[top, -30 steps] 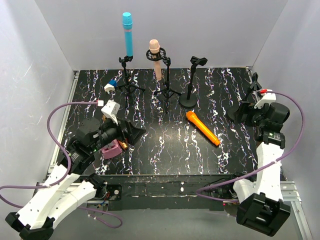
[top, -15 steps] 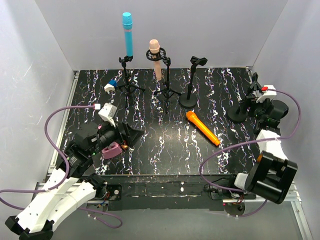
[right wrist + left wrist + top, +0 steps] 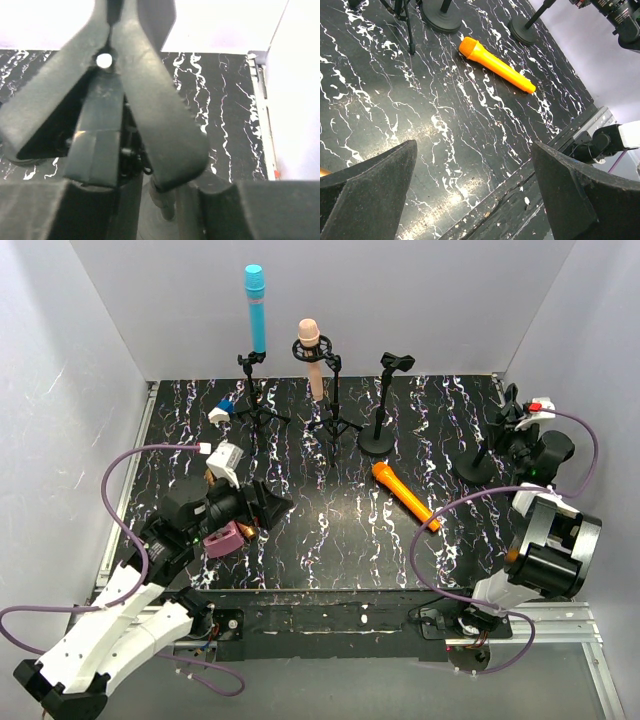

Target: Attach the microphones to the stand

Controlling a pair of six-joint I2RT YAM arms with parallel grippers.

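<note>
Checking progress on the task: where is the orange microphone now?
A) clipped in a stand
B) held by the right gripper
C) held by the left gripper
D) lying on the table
D: the orange microphone lies flat on the table, with nothing gripping it.

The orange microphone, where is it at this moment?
The orange microphone lies flat on the table, right of centre in the top view, in front of the empty round-base stand.
</note>
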